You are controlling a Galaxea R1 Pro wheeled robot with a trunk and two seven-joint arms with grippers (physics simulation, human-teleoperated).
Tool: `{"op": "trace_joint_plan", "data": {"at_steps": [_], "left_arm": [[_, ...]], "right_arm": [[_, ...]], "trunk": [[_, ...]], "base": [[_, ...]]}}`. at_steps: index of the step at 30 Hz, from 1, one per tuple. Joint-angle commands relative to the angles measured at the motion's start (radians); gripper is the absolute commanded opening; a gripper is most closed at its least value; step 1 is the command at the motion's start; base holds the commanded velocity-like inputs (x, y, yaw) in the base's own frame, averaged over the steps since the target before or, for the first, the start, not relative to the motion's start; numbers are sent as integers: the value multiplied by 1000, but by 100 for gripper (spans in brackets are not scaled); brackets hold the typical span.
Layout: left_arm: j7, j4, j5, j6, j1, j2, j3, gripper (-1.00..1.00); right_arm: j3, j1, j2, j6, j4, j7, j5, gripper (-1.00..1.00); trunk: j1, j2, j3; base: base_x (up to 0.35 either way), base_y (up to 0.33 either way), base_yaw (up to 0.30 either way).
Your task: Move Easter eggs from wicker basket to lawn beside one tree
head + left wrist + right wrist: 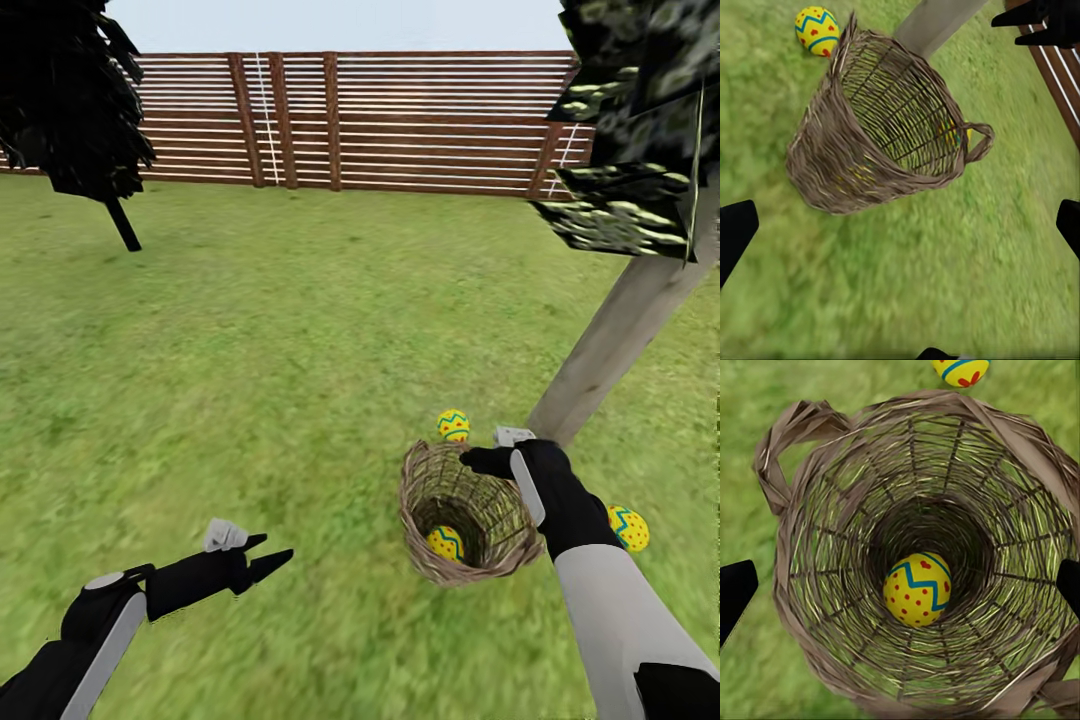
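The wicker basket (470, 470) stands on the lawn (280, 380) at the foot of a tree trunk (620, 340). One Easter egg (446, 543) lies at the bottom of the basket (787, 487), seen close up in the right wrist view (917, 589). A second egg (453, 425) lies on the grass just beyond the basket, near the trunk. A third egg (629, 527) lies on the grass right of my right arm. My right gripper (482, 462) hovers open over the basket's mouth. My left gripper (268, 553) is open and empty, low over the grass left of the basket (885, 127).
A brown slat fence (400, 120) closes the far side of the garden. Another dark tree (70, 100) stands at the far left. Dark mottled foliage (630, 130) hangs above the near trunk. Open grass stretches between the basket and the fence.
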Motion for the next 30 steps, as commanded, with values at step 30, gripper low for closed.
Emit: {"op": "trace_joint_plan", "data": {"at_steps": [30], "left_arm": [[10,5,6,-48,0,0,-5,100]], "right_arm": [[-122,-1,8,-1,118,3,-12,100]], "trunk": [[0,0,28]], "base": [[103,86,-246]]}}
